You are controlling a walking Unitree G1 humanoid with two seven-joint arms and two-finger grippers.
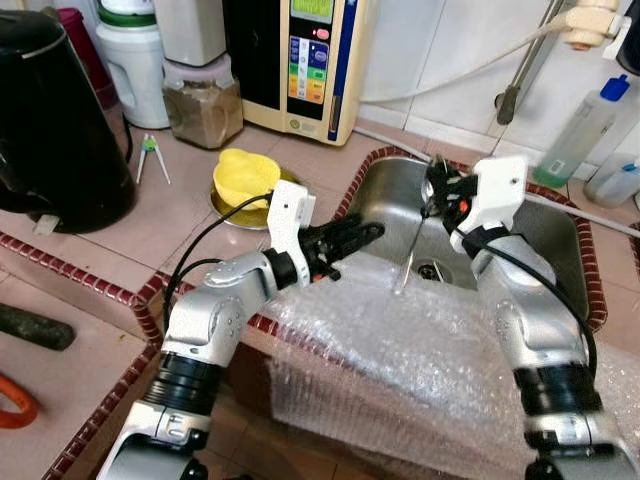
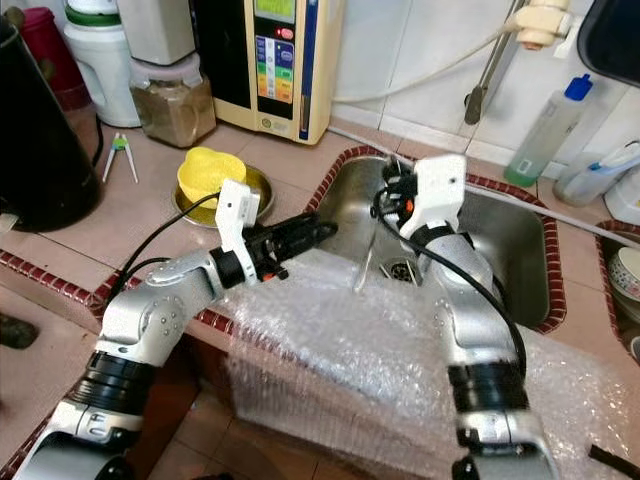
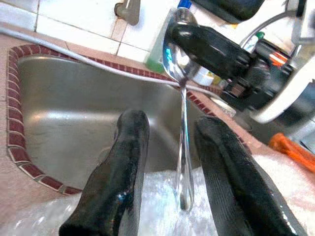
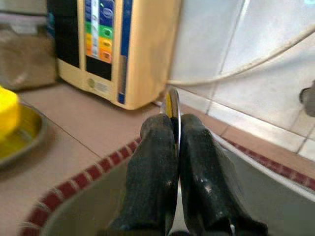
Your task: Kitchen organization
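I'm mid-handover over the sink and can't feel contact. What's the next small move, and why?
Probably close the left gripper on the spoon's handle. The right gripper is shut on the spoon by its bowl, holding it upright over the sink, and in the left wrist view the handle hangs between the left's open jaws, not yet touched. The right should let go only afterwards.

A home kitchen: steel sink (image 1: 545, 245) in a tiled table (image 1: 180, 215), black kettle (image 1: 50, 120), soap bottle (image 1: 585, 125), wall tiles.
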